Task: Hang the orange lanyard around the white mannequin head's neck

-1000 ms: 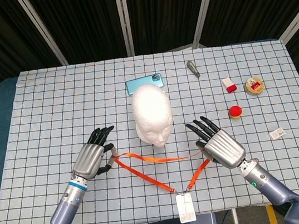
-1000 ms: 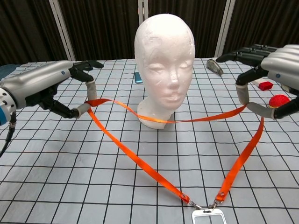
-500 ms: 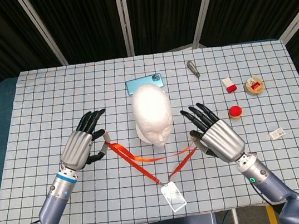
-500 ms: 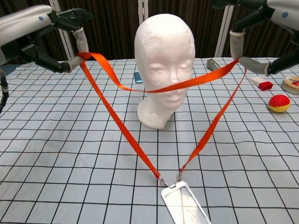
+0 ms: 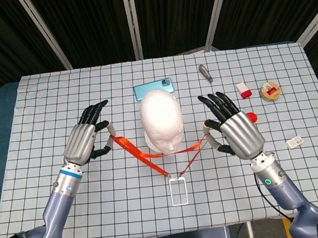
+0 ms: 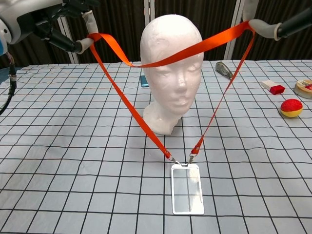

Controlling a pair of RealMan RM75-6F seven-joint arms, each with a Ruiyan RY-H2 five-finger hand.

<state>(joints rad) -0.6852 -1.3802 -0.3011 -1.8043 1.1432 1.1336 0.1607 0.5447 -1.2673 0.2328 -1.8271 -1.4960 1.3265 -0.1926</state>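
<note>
Presently, orange lanyard (image 6: 146, 124) is held spread aloft before white mannequin head (image 6: 171, 63), pinched by left hand (image 5: 85, 143) and right hand (image 5: 236, 131), evidently so the loop clears the crown; badge holder (image 6: 187, 188) dangles below; phone (image 5: 153, 88) lies behind.

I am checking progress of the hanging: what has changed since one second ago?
Both hands, left hand and right hand, raised the orange lanyard from about chin height to forehead height of the white mannequin head; the badge holder slid nearer the head. The grips and head stayed unchanged.
</note>
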